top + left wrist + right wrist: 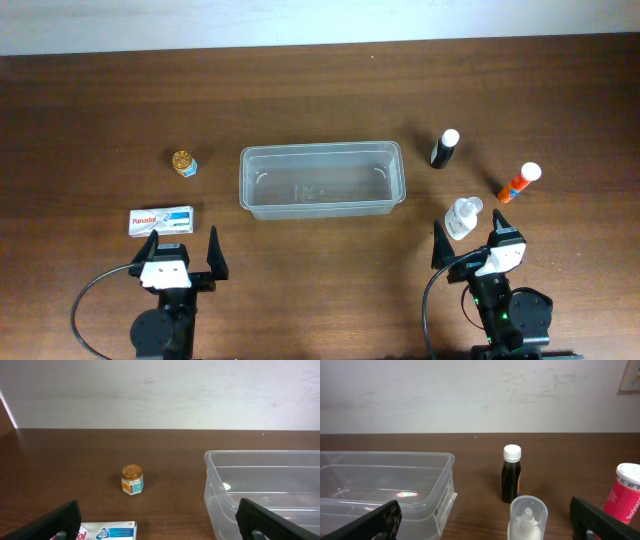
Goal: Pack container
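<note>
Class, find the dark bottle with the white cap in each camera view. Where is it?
Overhead: dark bottle at upper right, right of the container.
Left wrist: not in it.
Right wrist: right of centre, standing upright.
Shared landmark: the clear container, in all three views.

Count on the surface [320,90]: one clear container [321,178]. Left of the container: one gold-lidded jar [184,162] and one white-and-blue box [161,220]. Right of the container: one dark bottle [445,148] with white cap, one clear bottle [462,217], one orange-red tube [520,182] with white cap.
</note>
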